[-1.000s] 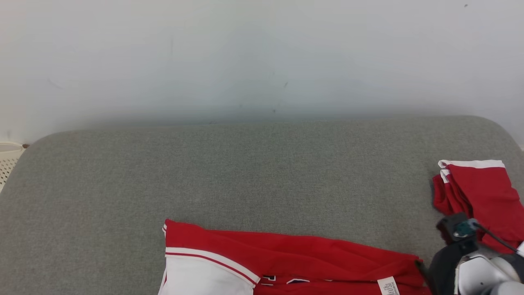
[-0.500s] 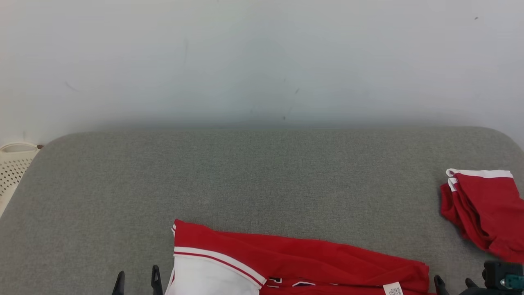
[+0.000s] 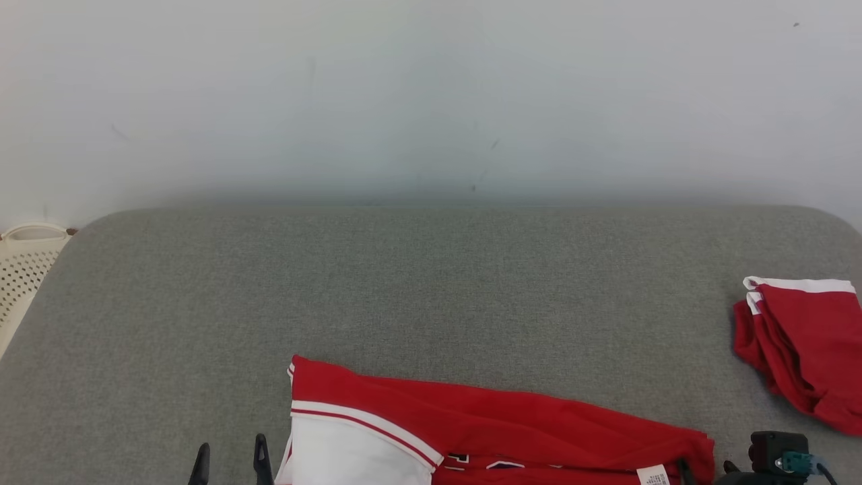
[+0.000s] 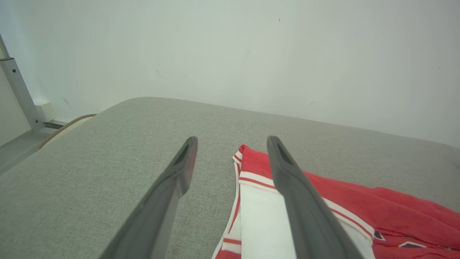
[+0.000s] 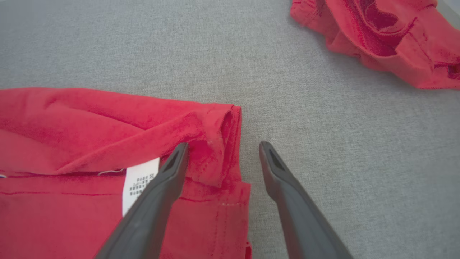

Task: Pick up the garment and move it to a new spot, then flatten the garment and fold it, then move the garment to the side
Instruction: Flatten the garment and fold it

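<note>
Grey cushion holds garment; left pincer, right pincer gape, seemingly empty.

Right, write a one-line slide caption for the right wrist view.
Open right gripper at a corner of the red garment, beside its white label; a red bundle lies apart.

Fingers dk grey, slim, tapered; teal connector.
</note>
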